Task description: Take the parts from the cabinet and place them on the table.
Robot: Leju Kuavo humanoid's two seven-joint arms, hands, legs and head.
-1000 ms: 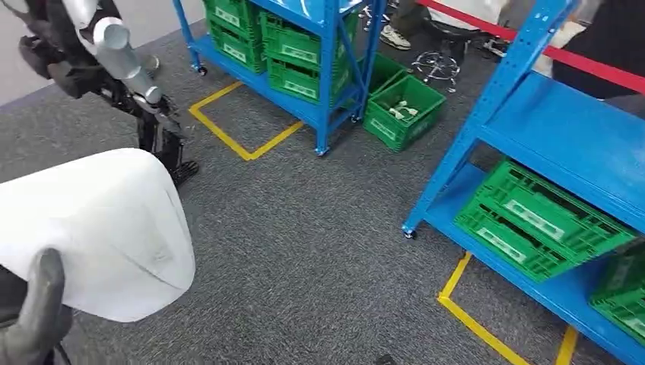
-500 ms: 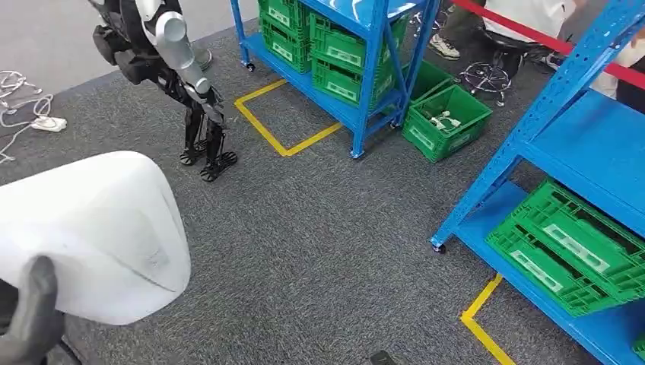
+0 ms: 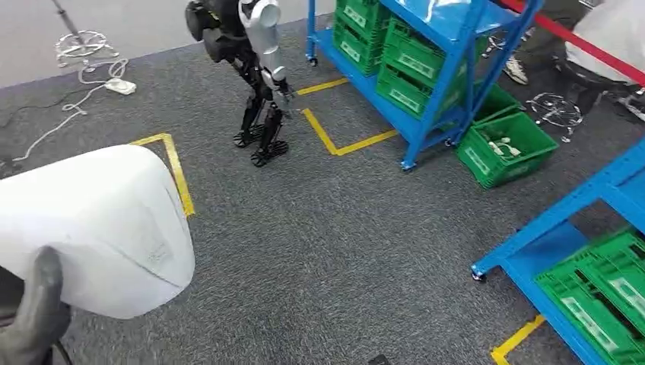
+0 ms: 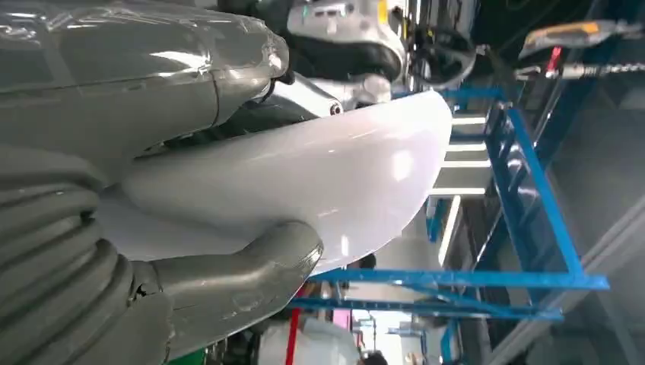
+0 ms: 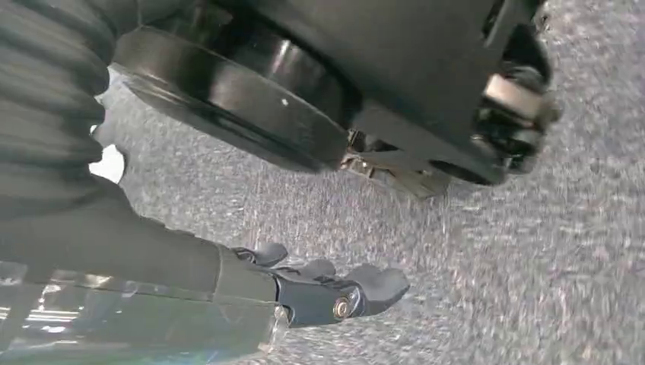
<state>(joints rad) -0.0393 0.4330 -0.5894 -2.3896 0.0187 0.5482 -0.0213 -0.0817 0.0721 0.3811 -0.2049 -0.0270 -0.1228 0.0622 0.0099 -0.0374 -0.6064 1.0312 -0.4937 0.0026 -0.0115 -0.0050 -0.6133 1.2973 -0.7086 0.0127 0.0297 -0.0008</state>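
The left hand [image 3: 30, 319] grips a large white part [image 3: 91, 228] at near left, its thumb pressed against the smooth shell. The left wrist view shows the thumb [image 4: 236, 281] and fingers clamped on either side of the part [image 4: 319, 175]. The right hand [image 5: 319, 293] hangs over grey carpet holding nothing, fingers loosely extended. Far ahead stands another humanoid robot [image 3: 251, 68] beside blue shelving [image 3: 433, 76] with green crates [image 3: 502, 148]; their white labels are too small to read.
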